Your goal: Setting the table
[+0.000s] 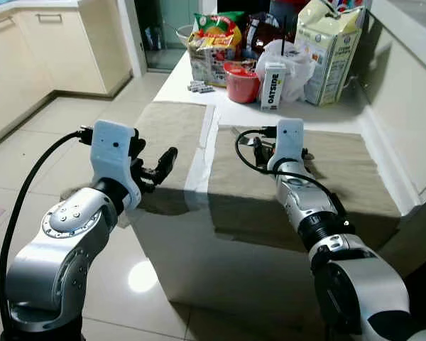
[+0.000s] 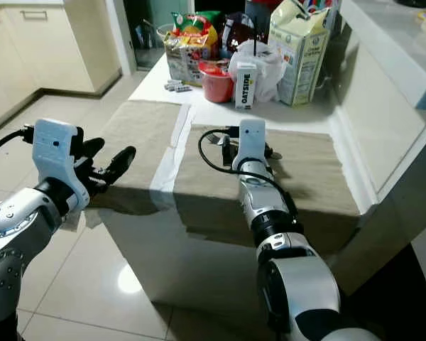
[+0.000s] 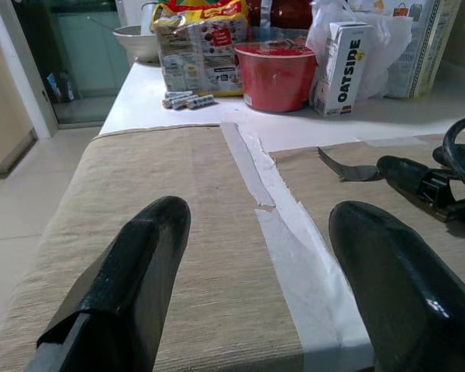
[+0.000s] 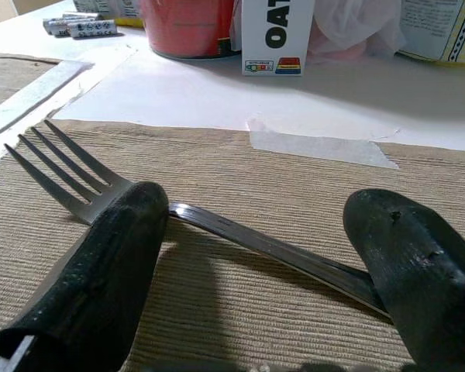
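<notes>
Eye views: two placemats (image 1: 170, 131) already lie on the tabletop (image 1: 284, 114). Left wrist view: the left claw (image 3: 256, 271) hovers open over the left mat. Right wrist view: the right claw (image 4: 263, 271), open, straddles the fork (image 4: 217, 225) resting on the right mat; more settings probably remain.

Head stereo downward; wrist cameras close.

Beige placemats (image 1: 341, 177); red bowl (image 3: 277, 74); silver fork (image 4: 217, 225); white table (image 1: 326, 114).
</notes>
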Motion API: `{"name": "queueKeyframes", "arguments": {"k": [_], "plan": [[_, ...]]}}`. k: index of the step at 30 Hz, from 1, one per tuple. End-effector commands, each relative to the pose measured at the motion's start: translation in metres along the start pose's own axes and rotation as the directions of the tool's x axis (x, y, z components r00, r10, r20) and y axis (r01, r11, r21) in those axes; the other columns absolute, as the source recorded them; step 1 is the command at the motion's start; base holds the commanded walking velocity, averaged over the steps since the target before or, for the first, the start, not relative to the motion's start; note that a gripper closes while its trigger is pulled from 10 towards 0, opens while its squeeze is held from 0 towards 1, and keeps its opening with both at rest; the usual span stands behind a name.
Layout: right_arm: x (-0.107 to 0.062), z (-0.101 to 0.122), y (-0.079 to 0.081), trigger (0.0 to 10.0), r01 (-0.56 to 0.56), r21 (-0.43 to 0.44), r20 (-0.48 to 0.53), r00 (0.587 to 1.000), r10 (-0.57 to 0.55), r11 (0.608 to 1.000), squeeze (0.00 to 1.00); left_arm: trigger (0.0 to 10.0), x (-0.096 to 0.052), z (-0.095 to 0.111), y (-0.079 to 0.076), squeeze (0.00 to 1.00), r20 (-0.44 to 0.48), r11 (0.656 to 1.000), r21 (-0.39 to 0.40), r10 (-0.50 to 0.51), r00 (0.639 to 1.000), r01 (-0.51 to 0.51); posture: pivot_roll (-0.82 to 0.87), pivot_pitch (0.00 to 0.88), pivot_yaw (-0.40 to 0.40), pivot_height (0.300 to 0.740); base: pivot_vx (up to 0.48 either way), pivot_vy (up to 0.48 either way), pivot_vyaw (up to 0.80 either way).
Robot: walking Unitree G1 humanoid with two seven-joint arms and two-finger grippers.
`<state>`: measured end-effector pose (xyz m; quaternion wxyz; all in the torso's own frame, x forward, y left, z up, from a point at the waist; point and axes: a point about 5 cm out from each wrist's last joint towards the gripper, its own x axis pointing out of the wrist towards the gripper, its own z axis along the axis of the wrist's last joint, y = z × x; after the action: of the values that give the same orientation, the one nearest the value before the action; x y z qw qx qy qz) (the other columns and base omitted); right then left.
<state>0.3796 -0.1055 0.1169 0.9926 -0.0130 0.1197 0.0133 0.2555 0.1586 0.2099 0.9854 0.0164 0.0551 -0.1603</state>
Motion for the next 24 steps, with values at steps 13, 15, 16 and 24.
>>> {"name": "queueKeyframes", "arguments": {"k": [13, 15, 16, 24], "plan": [[-0.022, -0.064, 0.019, 10.0, -0.094, -0.02, -0.234, 0.968, 0.087, 0.995, 0.0, 10.0, 0.006, 0.003, 0.004, 0.0, 0.023, 0.999, -0.006, 0.035, 0.999, -0.035, 0.07, 0.018, 0.062, 0.74, 0.0, 0.0, 0.0], [-0.013, -0.03, 0.015, 10.0, -0.082, -0.066, -0.087, 0.993, 0.076, 0.994, 0.0, 10.0, 0.01, 0.005, 0.005, 0.0, 0.037, 0.999, -0.01, 0.041, 0.998, -0.041, 0.07, 0.009, 0.055, 0.74, 0.0, 0.0, 0.0], [-0.01, -0.018, 0.011, 10.0, -0.064, -0.088, -0.042, 0.997, 0.061, 0.994, 0.0, 10.0, 0.011, 0.006, 0.004, 0.0, 0.041, 0.999, -0.015, 0.04, 0.998, -0.04, 0.06, 0.006, 0.052, 0.74, 0.0, 0.0, 0.0], [-0.011, 0.025, -0.005, 10.0, 0.022, -0.194, 0.187, 0.982, 0.015, 0.981, 0.0, 10.0, 0.018, 0.006, 0.0, 0.0, 0.062, 0.999, -0.031, 0.04, 0.997, -0.039, 0.04, 0.0, 0.039, 0.74, 0.0, 0.0, 0.0]]}}
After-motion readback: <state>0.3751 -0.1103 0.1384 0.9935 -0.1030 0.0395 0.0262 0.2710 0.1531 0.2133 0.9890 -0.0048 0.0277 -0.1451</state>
